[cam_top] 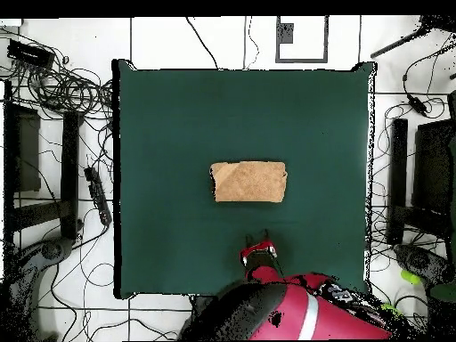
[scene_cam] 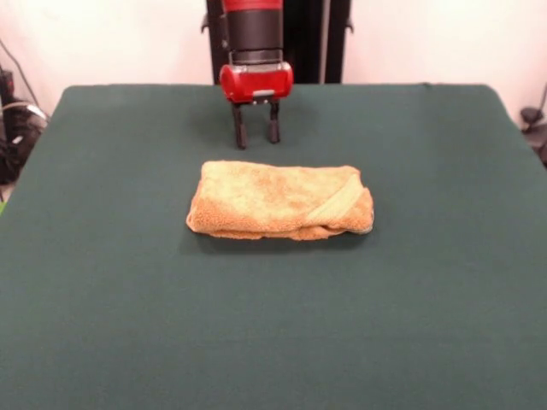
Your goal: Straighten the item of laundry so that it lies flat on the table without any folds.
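Note:
The orange-tan terry towel (scene_cam: 278, 202) lies folded into a thick rectangle at the middle of the dark green table (scene_cam: 273, 342). A paler woven band runs diagonally across its right end. In the overhead view the towel (cam_top: 249, 181) is a compact rectangle at the table's (cam_top: 178, 116) centre. My gripper (scene_cam: 256, 130) is behind the towel, toward the robot's side, down at the table's surface and apart from the towel. Its two black fingers (scene_cam: 240, 130) stand apart with nothing between them. The overhead view shows the gripper (cam_top: 259, 240) between the towel and the table's near edge.
Cables and black equipment (cam_top: 62, 89) lie on the floor to the left of the table in the overhead view. Dark stands (cam_top: 396, 178) sit beside the right edge. The robot's pedestal (scene_cam: 278, 34) rises at the table's far side.

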